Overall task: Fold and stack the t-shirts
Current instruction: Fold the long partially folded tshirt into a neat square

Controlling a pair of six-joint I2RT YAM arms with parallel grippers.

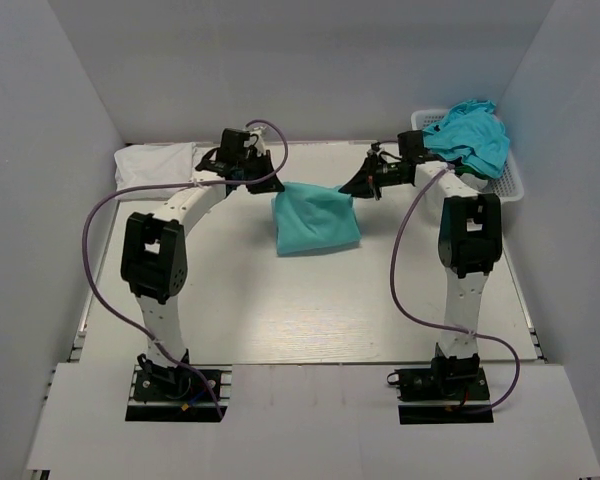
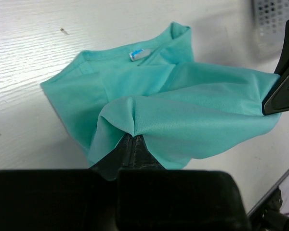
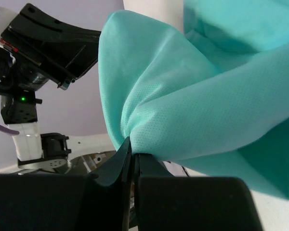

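A mint-green t-shirt [image 1: 315, 220] lies partly folded at the table's middle back, its far edge lifted. My left gripper [image 1: 271, 184] is shut on its left corner and my right gripper [image 1: 353, 188] is shut on its right corner. In the left wrist view the gripper [image 2: 132, 136] pinches the cloth [image 2: 183, 113], with the collar label showing beyond. In the right wrist view the gripper [image 3: 133, 147] pinches a bunch of the same shirt [image 3: 192, 96]. A folded white t-shirt [image 1: 155, 160] lies at the far left. Turquoise-blue t-shirts [image 1: 470, 135] are heaped in the basket.
A white mesh basket [image 1: 513, 180] stands at the back right corner, also seen in the left wrist view [image 2: 274, 17]. Grey walls enclose the table on three sides. Purple cables loop beside both arms.
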